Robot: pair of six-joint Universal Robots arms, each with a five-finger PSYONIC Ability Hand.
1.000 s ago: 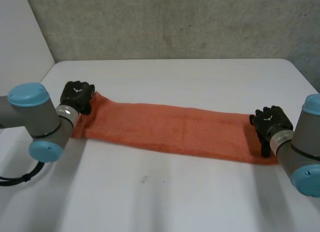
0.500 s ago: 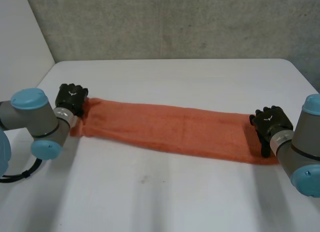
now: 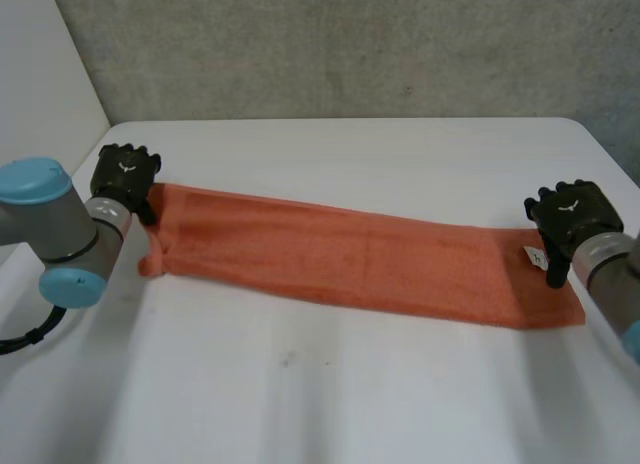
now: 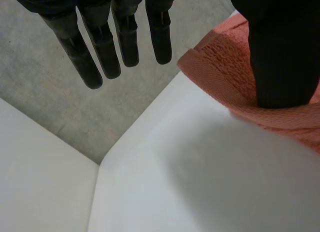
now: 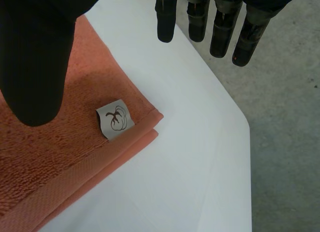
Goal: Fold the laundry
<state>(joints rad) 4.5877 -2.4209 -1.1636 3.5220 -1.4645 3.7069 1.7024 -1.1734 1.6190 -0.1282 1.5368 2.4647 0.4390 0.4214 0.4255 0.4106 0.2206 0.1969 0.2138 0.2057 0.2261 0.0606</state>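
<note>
The surface (image 3: 350, 384) is a white table with rounded corners, set against a grey concrete wall (image 3: 350, 44), with a white panel (image 3: 40, 74) at the robot's left. A grey floor (image 5: 285, 117) lies beyond the surface edge. The towel (image 3: 340, 254), orange and folded into a long narrow strip, lies flat across the middle of the surface. Its long axis runs from the left side to the right side, with the right end slightly nearer the robot. A small grey label (image 5: 115, 119) sits at the far corner of the right end, where two layers are visible. The left hand (image 3: 124, 176) is at the far corner of the left end: fingers (image 4: 161, 37) straight and spread wide beyond the towel, thumb (image 4: 282, 52) over the towel's edge, nothing gripped. The right hand (image 3: 570, 212) is at the far corner of the right end: fingers (image 5: 166, 22) straight and clear of the cloth, thumb (image 5: 35, 57) above it near the label, nothing gripped. Thumb contact with the cloth cannot be confirmed for either hand.
</note>
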